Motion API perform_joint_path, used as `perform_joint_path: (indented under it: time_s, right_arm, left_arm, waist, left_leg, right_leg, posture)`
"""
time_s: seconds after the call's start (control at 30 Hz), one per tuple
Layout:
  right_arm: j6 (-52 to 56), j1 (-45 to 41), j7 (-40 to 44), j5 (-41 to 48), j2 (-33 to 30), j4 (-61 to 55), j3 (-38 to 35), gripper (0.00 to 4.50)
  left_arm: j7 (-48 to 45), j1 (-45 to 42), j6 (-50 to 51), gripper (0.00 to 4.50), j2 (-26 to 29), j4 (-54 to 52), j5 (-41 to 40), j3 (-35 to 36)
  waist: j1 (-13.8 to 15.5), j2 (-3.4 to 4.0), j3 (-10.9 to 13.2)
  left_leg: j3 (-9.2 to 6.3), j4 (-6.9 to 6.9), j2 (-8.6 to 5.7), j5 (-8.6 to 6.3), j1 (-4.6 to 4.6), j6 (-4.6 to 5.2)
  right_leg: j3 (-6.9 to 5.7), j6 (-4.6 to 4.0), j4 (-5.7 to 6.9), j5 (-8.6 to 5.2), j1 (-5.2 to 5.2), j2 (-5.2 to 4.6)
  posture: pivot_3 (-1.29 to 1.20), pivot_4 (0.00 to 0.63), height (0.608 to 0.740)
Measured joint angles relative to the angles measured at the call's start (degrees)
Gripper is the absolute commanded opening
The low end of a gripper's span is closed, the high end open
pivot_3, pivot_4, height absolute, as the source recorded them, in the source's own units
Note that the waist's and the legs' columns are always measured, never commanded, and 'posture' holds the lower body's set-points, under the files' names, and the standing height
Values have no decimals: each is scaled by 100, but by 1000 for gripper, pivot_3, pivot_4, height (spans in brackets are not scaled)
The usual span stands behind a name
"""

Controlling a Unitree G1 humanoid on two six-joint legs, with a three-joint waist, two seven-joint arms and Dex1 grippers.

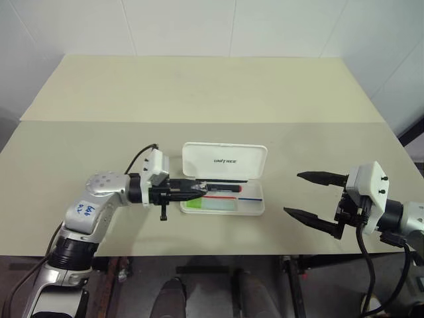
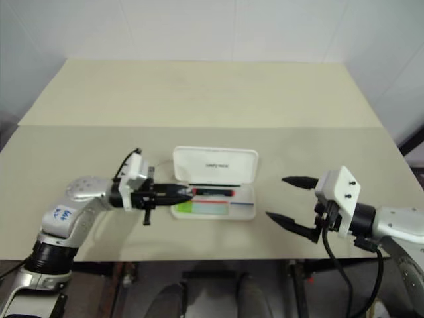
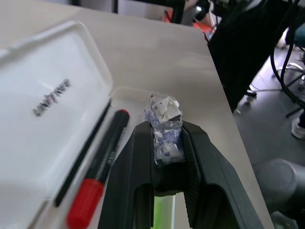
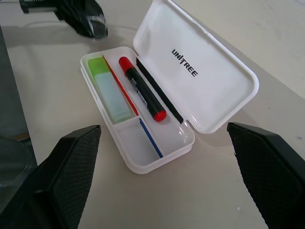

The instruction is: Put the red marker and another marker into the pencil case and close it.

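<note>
White pencil case point(image 4: 162, 95) lies open, lid hinged away from me; my left gripper point(image 1: 197, 190), jaws closed on a crumpled wad, hangs nearer than the spread right gripper point(image 1: 311, 195).

Hidden bits at the case

My left gripper point(image 1: 197, 190) covers the red marker's left end in the left eye view; the pencil case point(image 3: 57, 95) runs off the left wrist view.

The word "UNITREE" stands in small dark capital letters on the inner face of the raised lid of the flat white rectangular hard plastic pencil case point(image 4: 190, 71). The black-barrelled red marker point(image 4: 141, 94) carries pale printing along its barrel, too small to read. Blue handwriting marks the left arm's silver shell point(image 1: 87, 211), illegible.
</note>
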Motion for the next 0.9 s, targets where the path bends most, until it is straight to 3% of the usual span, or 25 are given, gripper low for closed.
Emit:
perform_joint_path:
  time_s: [0.33, 0.9]
  right_arm:
    - [146, 247, -424, 85, 47, -374, -206, 4500]
    - [258, -2, -809, 253, 78, -518, -12, 4500]
  left_arm:
    - [443, -571, -214, 336, -861, 392, 902, -961]
    - [688, -1035, -515, 336, -1581, 990, 1678, -1555]
  waist:
    - [-9, 0, 0]
    - [9, 0, 0]
  left_leg:
    - [0, 13, -1, -1, -2, 2]
    - [-1, 23, -2, -2, -6, 3]
  right_leg:
    - [1, 5, -8, 4, 10, 0]
    - [2, 8, -10, 6, 12, 0]
  posture:
    - [0, 150, 740]
    - [0, 150, 740]
